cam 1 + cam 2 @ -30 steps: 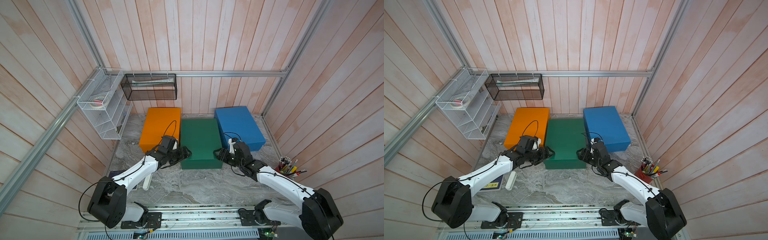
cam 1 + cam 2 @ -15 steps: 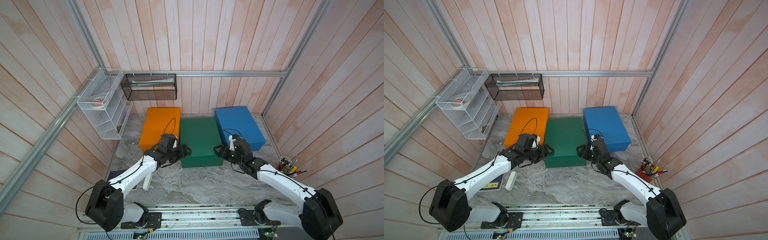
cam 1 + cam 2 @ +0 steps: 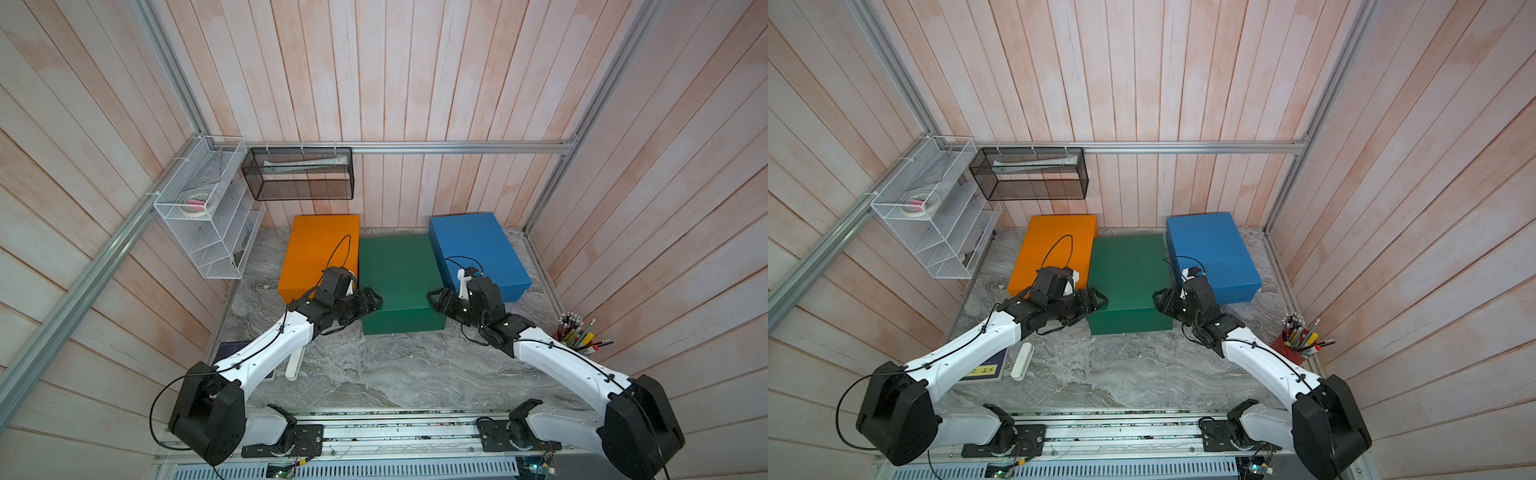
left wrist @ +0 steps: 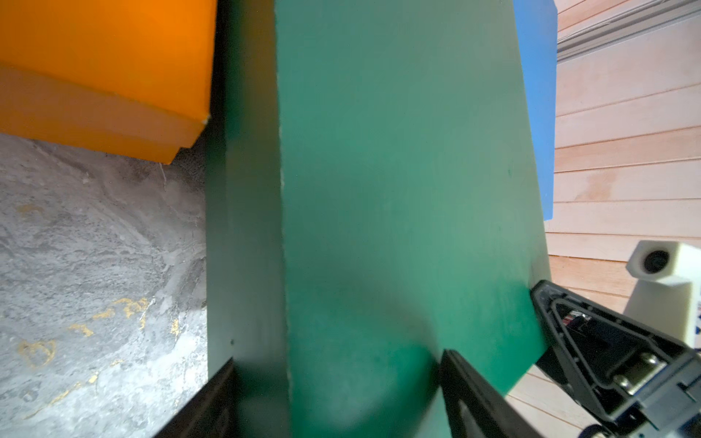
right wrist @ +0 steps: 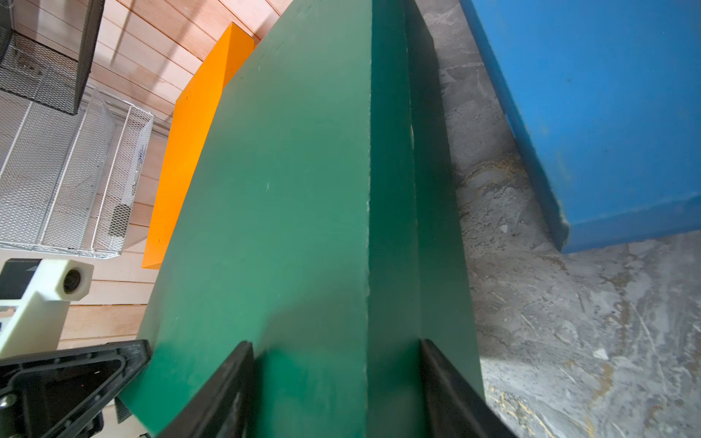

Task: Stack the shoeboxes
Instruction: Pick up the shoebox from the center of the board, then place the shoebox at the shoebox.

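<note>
Three shoeboxes lie side by side at the back of the marble table. The orange one (image 3: 320,249) is on the left, the dark green one (image 3: 399,274) in the middle and a little nearer, the blue one (image 3: 478,249) on the right. My left gripper (image 3: 370,301) is shut on the green box's near left edge, one finger on the lid (image 4: 379,189), one on the side wall. My right gripper (image 3: 434,299) clamps the near right edge the same way (image 5: 335,343). The green box looks level; I cannot tell if it is off the table.
A white wire rack (image 3: 203,216) and a black mesh basket (image 3: 299,174) hang on the back left walls. A red cup of pencils (image 3: 577,336) stands at the right edge. A dark blue book (image 3: 984,370) and a white bar (image 3: 1022,360) lie under my left arm.
My left gripper's jaws have closed onto the green box's left edge. The right gripper's jaws have narrowed a little on the right edge. The boxes have barely shifted.
</note>
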### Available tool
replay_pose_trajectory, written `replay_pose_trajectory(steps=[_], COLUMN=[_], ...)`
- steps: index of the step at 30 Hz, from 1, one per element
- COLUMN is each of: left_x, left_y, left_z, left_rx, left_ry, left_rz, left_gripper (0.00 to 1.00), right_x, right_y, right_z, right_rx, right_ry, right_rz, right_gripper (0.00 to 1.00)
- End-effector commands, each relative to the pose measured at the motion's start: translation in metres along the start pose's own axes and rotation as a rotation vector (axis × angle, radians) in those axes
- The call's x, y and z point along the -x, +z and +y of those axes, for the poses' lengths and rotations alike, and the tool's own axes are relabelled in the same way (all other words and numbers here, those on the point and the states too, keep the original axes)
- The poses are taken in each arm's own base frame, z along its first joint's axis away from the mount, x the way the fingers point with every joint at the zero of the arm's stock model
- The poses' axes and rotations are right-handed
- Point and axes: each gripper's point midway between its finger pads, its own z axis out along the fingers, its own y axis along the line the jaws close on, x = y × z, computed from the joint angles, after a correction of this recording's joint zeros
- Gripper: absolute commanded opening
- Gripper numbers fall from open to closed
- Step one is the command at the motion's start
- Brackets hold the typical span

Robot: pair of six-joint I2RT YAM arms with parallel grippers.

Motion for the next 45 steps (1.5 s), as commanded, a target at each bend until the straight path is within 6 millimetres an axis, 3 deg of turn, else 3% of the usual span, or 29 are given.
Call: replay_pose_trajectory(steps=[1,16,23,30,33,39,45], left_x=[0.011,0.027,0.044,0.059,0.062,0.066,0.068], left_y=[-0.029,-0.047,-0.051,-0.041,-0.028,-0.001,0.025], left_z=[-0.095,-0.133,-0.158,-0.181,-0.196,-0.233,-0.275], left_rx=[-0.306,-0.341,-0.376,-0.429,-0.474,-0.533,-0.599], left_ry=[0.146,0.228,0.267,0.290,0.289,0.316,0.340], left_rz=[-0.046,-0.116,-0.152,-0.169,-0.144,-0.116,-0.086], left_gripper=[0.81,0.81,0.81,0.81,0.81,0.81,0.81], right_x=[-0.026,0.004,0.025,0.055,0.069,0.098,0.124], right_y=[-0.004,-0.016,-0.027,-0.047,-0.058,-0.082,-0.095], right_z=[0.052,0.082,0.082,0.056,0.044,0.017,-0.023], right_rx=[0.204,0.189,0.165,0.140,0.125,0.080,0.045], right_ry=[-0.096,-0.215,-0.229,-0.181,-0.173,-0.160,-0.116], right_rz=[0.123,0.028,-0.046,-0.109,-0.136,-0.194,-0.216], right_gripper=[0.62,0.62,0.63,0.63,0.63,0.63,0.63])
